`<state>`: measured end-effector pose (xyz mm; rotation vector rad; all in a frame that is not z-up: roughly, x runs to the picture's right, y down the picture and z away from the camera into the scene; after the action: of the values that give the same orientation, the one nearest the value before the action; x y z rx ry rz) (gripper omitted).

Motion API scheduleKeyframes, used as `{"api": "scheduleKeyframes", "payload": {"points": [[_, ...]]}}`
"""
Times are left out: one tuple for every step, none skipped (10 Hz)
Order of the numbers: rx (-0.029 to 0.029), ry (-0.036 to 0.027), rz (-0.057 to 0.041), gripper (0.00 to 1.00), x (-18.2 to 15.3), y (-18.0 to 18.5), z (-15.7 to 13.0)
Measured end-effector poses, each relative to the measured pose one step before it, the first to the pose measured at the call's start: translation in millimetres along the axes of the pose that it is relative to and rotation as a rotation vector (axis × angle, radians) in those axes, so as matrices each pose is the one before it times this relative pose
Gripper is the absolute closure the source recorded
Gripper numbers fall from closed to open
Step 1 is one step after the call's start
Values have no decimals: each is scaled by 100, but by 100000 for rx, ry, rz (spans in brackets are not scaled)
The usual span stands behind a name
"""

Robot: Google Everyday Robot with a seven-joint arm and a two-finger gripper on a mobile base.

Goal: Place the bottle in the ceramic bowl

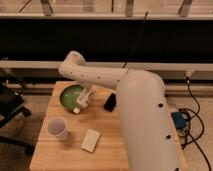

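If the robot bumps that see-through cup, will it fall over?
Probably. The cup looks thin, empty and taller than its base, so likely light and tippy. It might then roll on the table. The shut gripper holds the bottle beside the bowl.
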<state>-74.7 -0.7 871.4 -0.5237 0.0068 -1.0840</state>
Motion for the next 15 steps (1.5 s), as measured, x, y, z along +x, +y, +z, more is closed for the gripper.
{"api": "scheduleKeyframes", "payload": {"points": [[78,90,37,98,0,-189,-132],[-52,3,25,98,-5,-58,-40],[-30,15,10,98,-24,-103,-68],[-56,85,41,98,-19,-101,-72],[-60,194,194,98,45,-83,-62],[24,38,85,98,-14,-104,-61],[39,3,14,98,-26,-131,-60],[-45,13,171,98,45,-63,-50],[-23,26,-2,98,-32,-96,-40],[-14,118,120,98,-9,-126,-60],[-34,62,106,98,12,-56,-8],[-37,92,98,98,15,-62,11],[16,106,96,98,2,-104,-31],[-112,130,60,98,-16,-115,1],[71,121,73,98,-3,-151,-86]]}}
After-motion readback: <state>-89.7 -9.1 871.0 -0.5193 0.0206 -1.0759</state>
